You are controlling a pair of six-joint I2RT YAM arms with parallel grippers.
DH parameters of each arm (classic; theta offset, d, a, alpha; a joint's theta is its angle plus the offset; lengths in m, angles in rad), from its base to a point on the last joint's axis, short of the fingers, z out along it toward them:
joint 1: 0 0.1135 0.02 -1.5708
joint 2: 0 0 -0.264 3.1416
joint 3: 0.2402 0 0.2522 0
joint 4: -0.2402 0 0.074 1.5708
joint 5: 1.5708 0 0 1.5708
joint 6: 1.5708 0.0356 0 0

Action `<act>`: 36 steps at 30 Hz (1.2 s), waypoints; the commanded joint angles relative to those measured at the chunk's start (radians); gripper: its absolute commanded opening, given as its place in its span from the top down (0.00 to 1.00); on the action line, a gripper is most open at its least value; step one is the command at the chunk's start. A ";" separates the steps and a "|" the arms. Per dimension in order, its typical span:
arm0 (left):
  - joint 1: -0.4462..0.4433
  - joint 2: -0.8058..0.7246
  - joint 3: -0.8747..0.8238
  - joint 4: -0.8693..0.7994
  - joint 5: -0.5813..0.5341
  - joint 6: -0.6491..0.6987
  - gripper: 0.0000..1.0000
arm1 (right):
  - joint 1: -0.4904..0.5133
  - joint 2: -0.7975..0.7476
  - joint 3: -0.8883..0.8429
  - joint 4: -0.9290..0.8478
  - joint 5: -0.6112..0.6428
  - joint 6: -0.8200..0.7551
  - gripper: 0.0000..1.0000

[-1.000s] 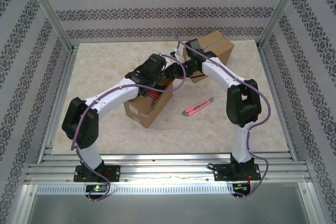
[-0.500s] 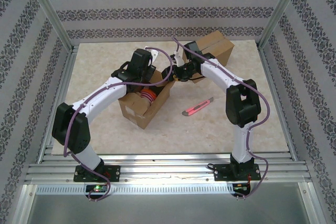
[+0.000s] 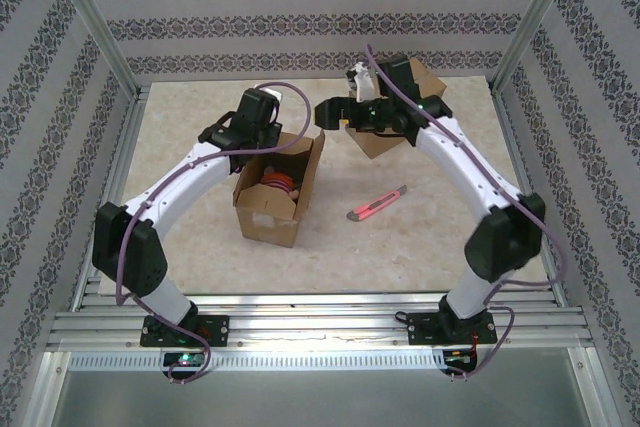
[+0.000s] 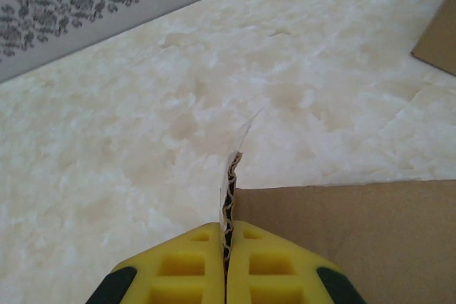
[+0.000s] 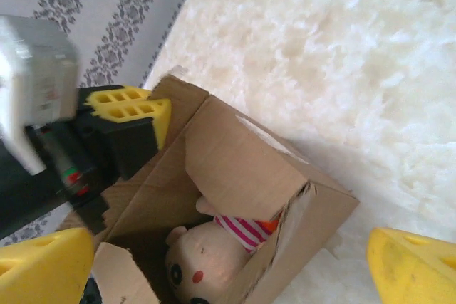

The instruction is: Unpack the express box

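My right gripper just sprang wide, lifted off express box; left gripper clamped on flap. Plush toy exposed; opening flaps further next.

No writing can be read: the pale label on the cardboard box is too small to make out, and the wallpaper bears only a pattern.

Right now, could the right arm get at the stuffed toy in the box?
Probably yes: the open right hand hangs near the open box, toy uncovered, left hand pinching one flap.
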 commanded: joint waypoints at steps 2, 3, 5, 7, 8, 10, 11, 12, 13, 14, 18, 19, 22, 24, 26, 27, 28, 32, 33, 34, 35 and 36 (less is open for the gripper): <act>0.028 -0.058 0.037 -0.122 -0.010 -0.180 1.00 | 0.083 -0.133 -0.090 -0.008 0.152 0.057 0.03; 0.031 -0.068 0.033 -0.134 -0.008 -0.221 1.00 | 0.111 -0.163 -0.106 -0.022 0.196 0.076 0.03; 0.037 -0.092 0.014 -0.147 -0.005 -0.301 1.00 | 0.168 -0.213 -0.143 -0.039 0.296 0.112 0.02; 0.041 -0.127 -0.024 -0.129 0.021 -0.370 1.00 | 0.215 -0.243 -0.187 -0.046 0.372 0.151 0.02; 0.043 -0.144 -0.045 -0.114 0.040 -0.390 1.00 | 0.229 -0.246 -0.205 -0.044 0.398 0.163 0.02; 0.045 -0.176 -0.084 -0.080 0.073 -0.420 1.00 | 0.240 -0.233 -0.238 -0.028 0.417 0.184 0.02; 0.045 -0.189 -0.095 -0.073 0.079 -0.430 1.00 | 0.241 -0.219 -0.247 -0.017 0.416 0.193 0.02; 0.045 -0.199 -0.106 -0.067 0.084 -0.436 1.00 | 0.241 -0.201 -0.254 -0.007 0.418 0.199 0.02; 0.045 -0.212 -0.116 -0.060 0.087 -0.439 1.00 | 0.240 -0.184 -0.258 0.002 0.426 0.208 0.02; 0.045 -0.223 -0.126 -0.053 0.086 -0.444 1.00 | 0.242 -0.170 -0.263 0.012 0.438 0.215 0.02; 0.049 -0.271 -0.171 -0.018 0.090 -0.463 1.00 | 0.243 -0.107 -0.284 0.097 0.382 0.244 0.05; 0.051 -0.280 -0.181 -0.008 0.094 -0.467 1.00 | 0.248 -0.089 -0.284 0.117 0.363 0.254 0.07; 0.057 -0.296 -0.201 0.014 0.104 -0.482 1.00 | 0.262 -0.047 -0.301 0.173 0.327 0.289 0.13; 0.060 -0.307 -0.216 0.028 0.107 -0.492 1.00 | 0.265 -0.034 -0.319 0.202 0.313 0.312 0.21; 0.066 -0.325 -0.235 0.044 0.108 -0.502 1.00 | 0.266 -0.031 -0.338 0.224 0.306 0.326 0.30; 0.068 -0.336 -0.247 0.054 0.109 -0.508 1.00 | 0.266 -0.032 -0.348 0.232 0.306 0.331 0.36; 0.072 -0.349 -0.258 0.063 0.108 -0.514 1.00 | 0.267 -0.037 -0.355 0.237 0.308 0.337 0.45; 0.083 -0.399 -0.305 0.103 0.110 -0.533 1.00 | 0.265 -0.044 -0.367 0.257 0.301 0.345 0.71; 0.084 -0.413 -0.316 0.114 0.113 -0.537 1.00 | 0.264 -0.045 -0.366 0.262 0.294 0.344 0.78; 0.086 -0.425 -0.324 0.122 0.117 -0.540 1.00 | 0.262 -0.048 -0.363 0.263 0.291 0.342 0.85; 0.087 -0.435 -0.328 0.124 0.120 -0.537 1.00 | 0.260 -0.051 -0.359 0.263 0.287 0.337 0.91; 0.088 -0.446 -0.334 0.124 0.124 -0.532 0.95 | 0.255 -0.056 -0.353 0.261 0.279 0.330 0.97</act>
